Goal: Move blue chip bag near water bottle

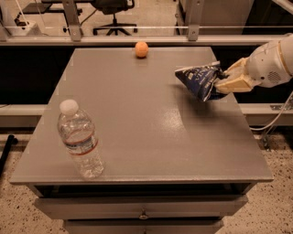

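Observation:
The blue chip bag (pixel 198 80), dark navy with white lettering, hangs tilted just above the right side of the grey table (pixel 146 137). My gripper (pixel 220 80) comes in from the right edge and is shut on the bag's right end, its cream fingers (pixel 233 80) pinching it. The water bottle (pixel 80 139), clear and ribbed with a white cap and a white-and-red label band, stands upright at the table's front left corner, far from the bag.
A small orange ball (pixel 141 49) lies near the table's back edge. A metal rail (pixel 137 40) runs behind the table. A drawer front (pixel 142 208) sits under the tabletop. An office chair (pixel 114 9) stands far behind.

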